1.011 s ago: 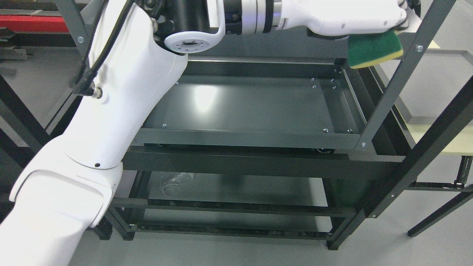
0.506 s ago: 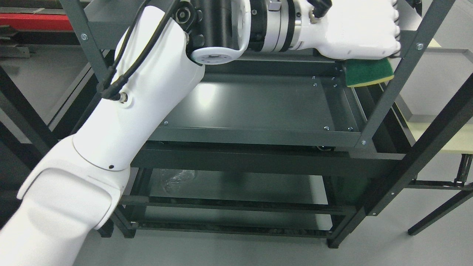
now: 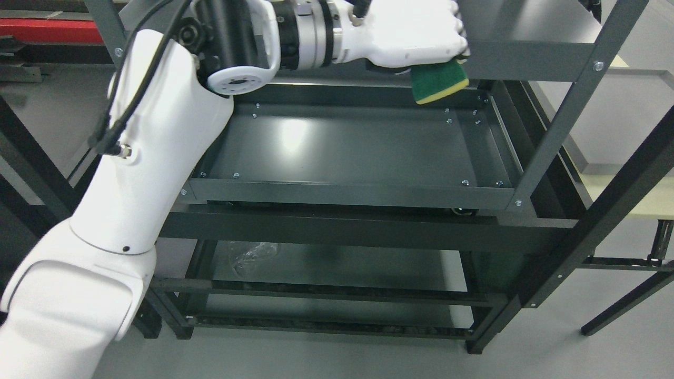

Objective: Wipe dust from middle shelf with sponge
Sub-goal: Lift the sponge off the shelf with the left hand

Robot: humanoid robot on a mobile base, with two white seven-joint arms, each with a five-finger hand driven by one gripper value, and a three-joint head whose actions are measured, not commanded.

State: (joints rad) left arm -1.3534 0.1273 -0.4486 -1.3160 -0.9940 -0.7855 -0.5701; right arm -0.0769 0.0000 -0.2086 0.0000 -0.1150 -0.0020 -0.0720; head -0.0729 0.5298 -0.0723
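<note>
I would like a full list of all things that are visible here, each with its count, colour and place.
Shelf rack: one, dark grey metal, fills the middle of the picture.
Middle shelf: one, dark grey tray, centre, nothing lying on it.
Lower shelf: one, dark, below the middle shelf, with some crumpled clear plastic at its left.
Sponge: one, green with a yellow layer, above the far right part of the middle shelf.
Table: one, pale top, right edge.
Red bar: one, top left.
Floor: grey, all around.
Left robot hand: one, white, top centre, gripping the sponge.
</note>
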